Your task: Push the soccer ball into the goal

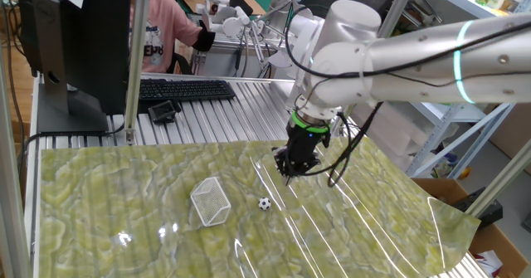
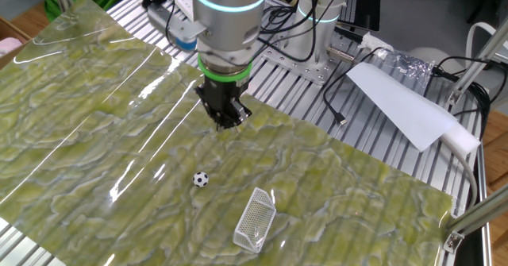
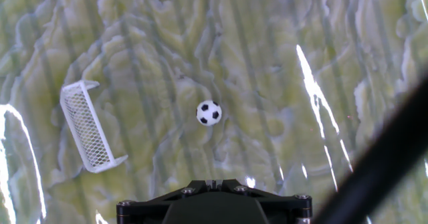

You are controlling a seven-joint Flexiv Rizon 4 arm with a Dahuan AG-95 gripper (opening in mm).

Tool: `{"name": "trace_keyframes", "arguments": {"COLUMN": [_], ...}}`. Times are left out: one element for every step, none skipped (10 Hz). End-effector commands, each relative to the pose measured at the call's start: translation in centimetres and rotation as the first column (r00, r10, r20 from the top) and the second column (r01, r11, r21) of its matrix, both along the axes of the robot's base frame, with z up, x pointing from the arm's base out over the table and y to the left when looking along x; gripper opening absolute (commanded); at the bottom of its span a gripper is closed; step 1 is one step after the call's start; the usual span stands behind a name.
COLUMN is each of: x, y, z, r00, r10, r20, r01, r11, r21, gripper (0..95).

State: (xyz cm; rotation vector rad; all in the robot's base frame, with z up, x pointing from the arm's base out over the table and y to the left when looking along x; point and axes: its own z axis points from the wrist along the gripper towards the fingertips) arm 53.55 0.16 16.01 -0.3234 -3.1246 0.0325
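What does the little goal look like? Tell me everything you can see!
The goal is a tiny boxy wedge with a white frame and white mesh netting. It looks like plastic. It sits on the green patterned mat, with nothing else touching it. The soccer ball lies a short way off, apart from it. The gripper hangs above the mat, well away.
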Motion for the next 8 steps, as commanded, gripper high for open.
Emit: {"name": "trace_keyframes", "arguments": {"x": [-0.1, 0.4, 0.8, 1.3, 1.6, 1.9, 2.2, 2.2], "y": [-0.2, -0.3, -0.5, -0.7, -0.9, -0.9, -0.9, -1.0], "z": [0.2, 0.4, 0.6, 0.9, 1.0, 0.9, 0.4, 0.3], "r00": [1.0, 1.0, 1.0, 1.0, 0.999, 0.999, 0.997, 0.996], "r10": [-0.001, 0.008, 0.013, 0.027, 0.036, 0.042, 0.071, 0.082], "r20": [0.014, 0.014, 0.013, 0.011, 0.011, 0.016, 0.03, 0.032], "r01": [0.002, -0.008, -0.013, -0.027, -0.036, -0.042, -0.068, -0.078], "r11": [1.0, 1.0, 1.0, 0.999, 0.999, 0.998, 0.993, 0.991], "r21": [-0.014, -0.021, -0.023, -0.033, -0.04, -0.045, -0.094, -0.107], "gripper": [0.0, 0.0, 0.0, 0.0, 0.0, 0.0, 0.0, 0.0]}}
